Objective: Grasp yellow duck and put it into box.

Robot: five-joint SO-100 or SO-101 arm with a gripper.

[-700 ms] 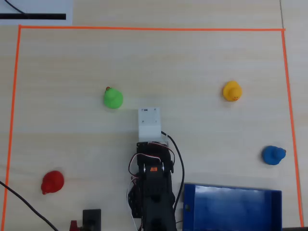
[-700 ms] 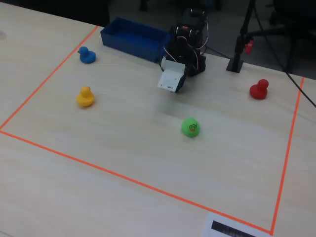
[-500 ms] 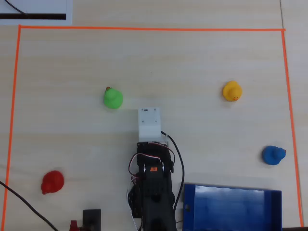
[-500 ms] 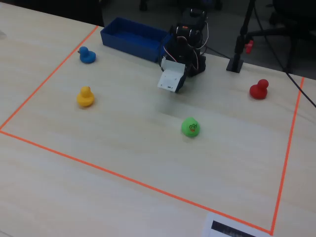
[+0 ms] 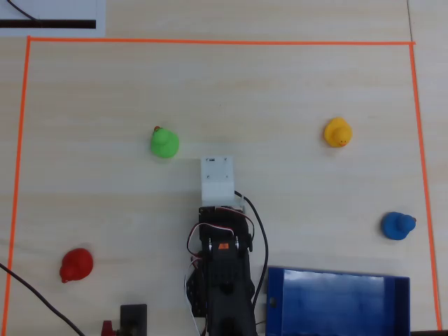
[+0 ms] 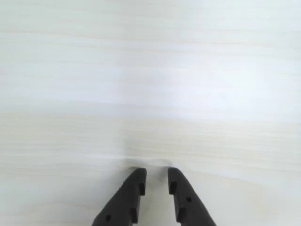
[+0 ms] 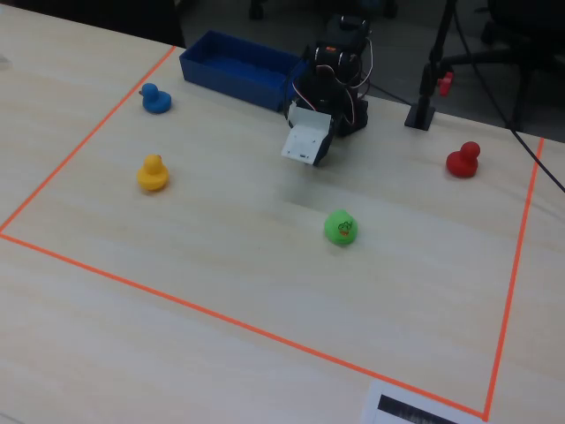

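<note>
The yellow duck stands alone on the pale wooden table, far to the right of the arm in the overhead view. The blue box lies next to the arm's base, with nothing in it. In the wrist view my gripper points down at bare table; a narrow gap shows between its two black fingers and nothing is held. From above, the white wrist block hides the fingers. The duck is not in the wrist view.
A green duck sits just up and left of the wrist block in the overhead view. A red duck and a blue duck stand toward the sides. Orange tape frames the work area. A black stand is beside the base.
</note>
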